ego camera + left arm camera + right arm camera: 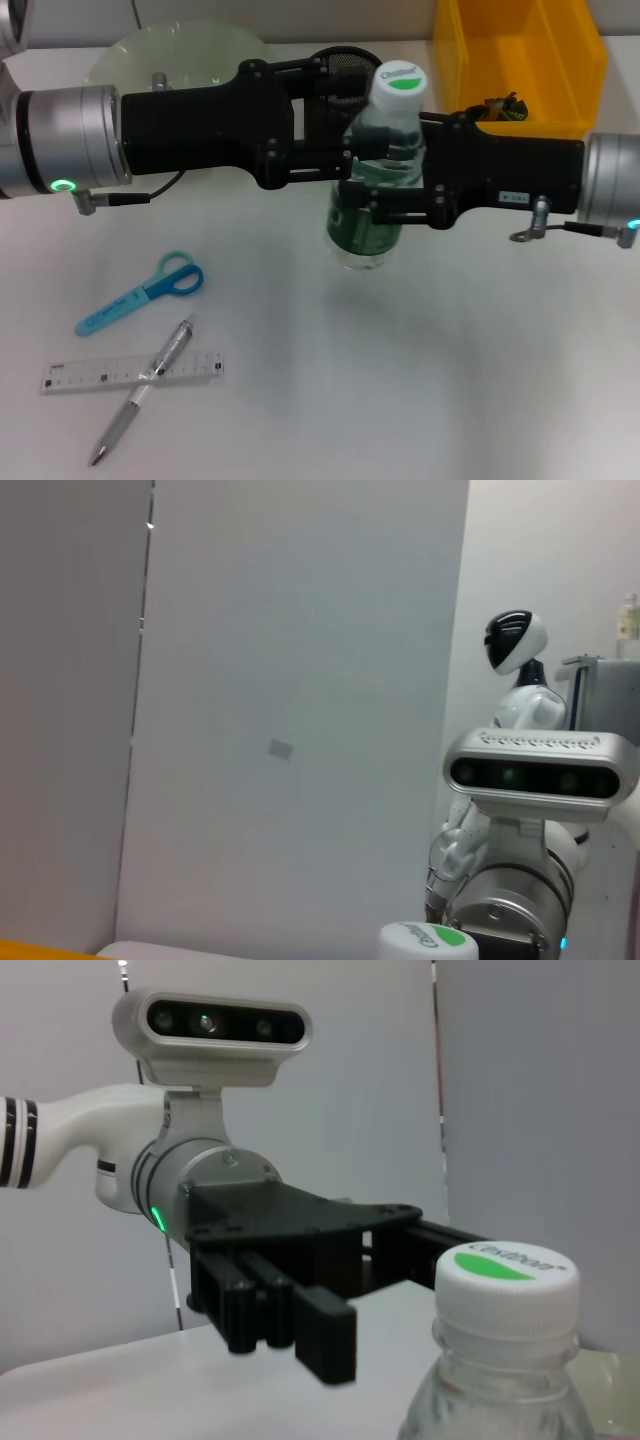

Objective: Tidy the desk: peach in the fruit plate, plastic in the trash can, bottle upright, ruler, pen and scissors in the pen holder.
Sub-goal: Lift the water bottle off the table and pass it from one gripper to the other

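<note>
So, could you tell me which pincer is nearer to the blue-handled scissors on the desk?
Left. The left pincer is at the upright clear plastic bottle, reaching in from the scissors' side; the right pincer meets the bottle from the opposite side, slightly farther from them.

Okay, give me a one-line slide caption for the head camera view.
Both grippers, left gripper and right gripper, meet at the upright bottle; scissors, pen and ruler lie nearby.

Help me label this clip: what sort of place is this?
Likely a robotics lab staged as a desk: a white table with scissors, ruler and pen, a yellow bin, and a white humanoid robot standing behind.
</note>
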Available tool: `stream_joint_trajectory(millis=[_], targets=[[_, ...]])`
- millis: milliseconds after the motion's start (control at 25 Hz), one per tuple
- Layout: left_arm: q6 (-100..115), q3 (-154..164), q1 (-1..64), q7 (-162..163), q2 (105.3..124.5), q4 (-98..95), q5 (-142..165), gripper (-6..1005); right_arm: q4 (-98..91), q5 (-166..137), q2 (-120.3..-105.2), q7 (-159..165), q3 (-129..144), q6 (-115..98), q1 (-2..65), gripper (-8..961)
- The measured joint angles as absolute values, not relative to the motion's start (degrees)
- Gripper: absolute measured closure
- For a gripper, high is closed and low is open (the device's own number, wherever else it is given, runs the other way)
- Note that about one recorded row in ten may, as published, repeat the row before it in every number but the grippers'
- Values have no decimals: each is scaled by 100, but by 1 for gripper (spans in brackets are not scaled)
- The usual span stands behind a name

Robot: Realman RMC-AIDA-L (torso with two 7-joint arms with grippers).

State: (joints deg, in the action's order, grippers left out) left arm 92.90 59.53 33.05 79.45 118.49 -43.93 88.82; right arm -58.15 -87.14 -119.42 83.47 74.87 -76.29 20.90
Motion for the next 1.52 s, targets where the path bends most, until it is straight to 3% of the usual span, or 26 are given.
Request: stream_joint_trajectory(millis=[360,1520], targets=[[9266,6093,3374,7917,11852,-4347,8900,405,-5568,-8727,-11937,8390,7599,-7614,2408,196],[9039,6143,3388,7976,11855,-4318,8909,409,-5586,-8699,-11944,8403,7743,-7648,2506,196]])
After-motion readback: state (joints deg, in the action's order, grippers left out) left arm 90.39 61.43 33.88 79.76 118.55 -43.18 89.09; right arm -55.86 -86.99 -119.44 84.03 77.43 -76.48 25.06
